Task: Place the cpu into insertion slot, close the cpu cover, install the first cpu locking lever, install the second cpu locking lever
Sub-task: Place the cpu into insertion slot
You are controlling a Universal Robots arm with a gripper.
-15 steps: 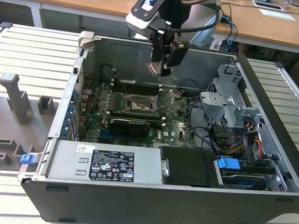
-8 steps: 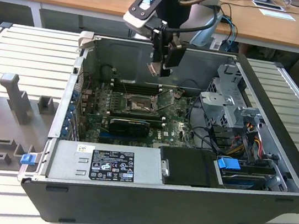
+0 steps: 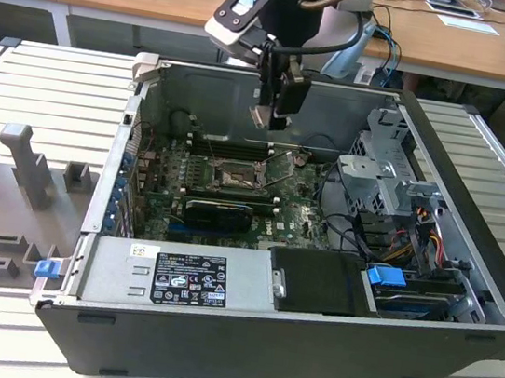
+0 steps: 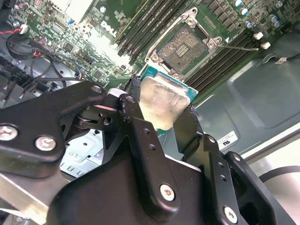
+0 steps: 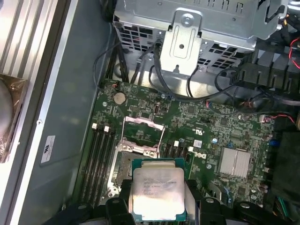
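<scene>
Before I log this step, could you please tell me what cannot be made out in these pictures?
- The underside of the cpu: it faces away in both wrist views, so its contacts are hidden.
- The insertion slot: in the first wrist view, the held cpu covers part of it.
- In the second wrist view, the fingers hide the cpu's side edges.
- In the exterior view, whatever the hand grips is too small to identify.
</scene>
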